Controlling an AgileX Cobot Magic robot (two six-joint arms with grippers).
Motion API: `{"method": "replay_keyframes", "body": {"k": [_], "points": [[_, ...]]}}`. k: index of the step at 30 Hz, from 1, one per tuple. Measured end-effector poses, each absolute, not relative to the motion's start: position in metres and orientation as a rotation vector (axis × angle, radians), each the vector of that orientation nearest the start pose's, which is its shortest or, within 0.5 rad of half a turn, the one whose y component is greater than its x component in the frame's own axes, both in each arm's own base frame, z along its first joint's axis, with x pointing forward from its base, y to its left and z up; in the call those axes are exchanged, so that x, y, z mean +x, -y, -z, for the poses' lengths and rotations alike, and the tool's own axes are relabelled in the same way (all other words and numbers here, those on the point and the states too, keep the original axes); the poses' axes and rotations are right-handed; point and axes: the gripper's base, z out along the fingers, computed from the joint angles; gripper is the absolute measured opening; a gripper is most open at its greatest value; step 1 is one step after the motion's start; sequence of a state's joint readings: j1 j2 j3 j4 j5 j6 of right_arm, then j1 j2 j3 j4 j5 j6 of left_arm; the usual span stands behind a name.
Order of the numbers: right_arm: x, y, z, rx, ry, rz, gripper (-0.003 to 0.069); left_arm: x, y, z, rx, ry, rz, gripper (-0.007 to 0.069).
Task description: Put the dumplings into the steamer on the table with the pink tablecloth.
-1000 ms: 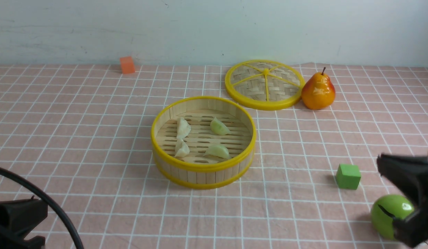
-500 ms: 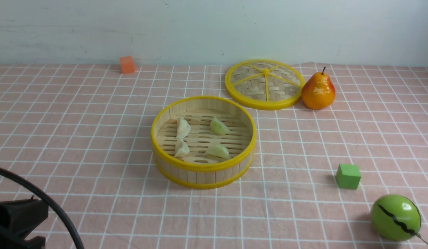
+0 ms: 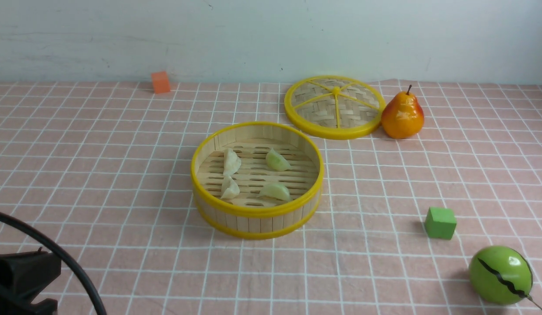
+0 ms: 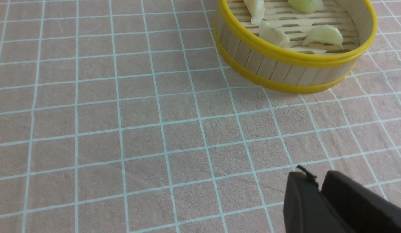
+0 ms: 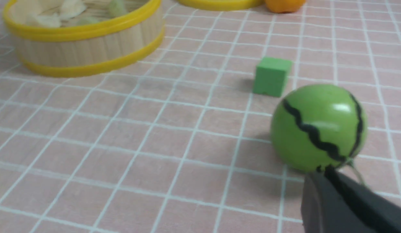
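Four dumplings (image 3: 231,162) are seen inside the steamer (image 3: 257,212), ahead of the left tool (image 4: 317,183) and right tool (image 5: 320,178), both pressed together, empty. Loading is judged done; no further grasp is needed.

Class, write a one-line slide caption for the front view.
Four dumplings lie in the open steamer on the pink tablecloth, its lid and a pear behind.

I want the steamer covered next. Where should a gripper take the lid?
Probably take the lid by its yellow rim, near-left side, coming down from above: it lies flat, so only the rim offers an edge, and the pear crowds its right side.
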State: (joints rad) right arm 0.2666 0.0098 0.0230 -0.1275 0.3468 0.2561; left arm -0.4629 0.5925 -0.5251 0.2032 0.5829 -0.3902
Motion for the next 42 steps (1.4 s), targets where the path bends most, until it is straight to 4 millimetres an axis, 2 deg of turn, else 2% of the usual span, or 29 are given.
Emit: {"method": "replay_keyframes", "body": {"k": [5, 9, 35, 39, 41, 42], "points": [[0.052, -0.007, -0.174, 0.040, -1.880, -0.218, 0.0000, 0.107, 0.042, -0.292, 0.194, -2.124, 0.286, 0.0091], [0.052, -0.005, -0.174, 0.062, -1.881, -0.189, 0.0000, 0.107, 0.042, -0.292, 0.194, -2.124, 0.286, 0.0091], [0.052, -0.005, -0.174, 0.068, -1.883, -0.184, 0.0015, 0.107, 0.042, -0.291, 0.194, -2.124, 0.286, 0.0092], [0.052, -0.005, -0.174, 0.069, -1.883, -0.185, 0.0021, 0.097, 0.038, -0.282, 0.195, -2.085, 0.301, 0.0097], [0.052, -0.005, -0.174, 0.069, -1.883, -0.185, 0.0025, 0.084, 0.031, -0.267, 0.193, -2.056, 0.312, 0.0102], [0.052, -0.005, -0.174, 0.069, -1.883, -0.185, 0.0026, 0.081, 0.030, -0.266, 0.191, -2.043, 0.314, 0.0102]]}}
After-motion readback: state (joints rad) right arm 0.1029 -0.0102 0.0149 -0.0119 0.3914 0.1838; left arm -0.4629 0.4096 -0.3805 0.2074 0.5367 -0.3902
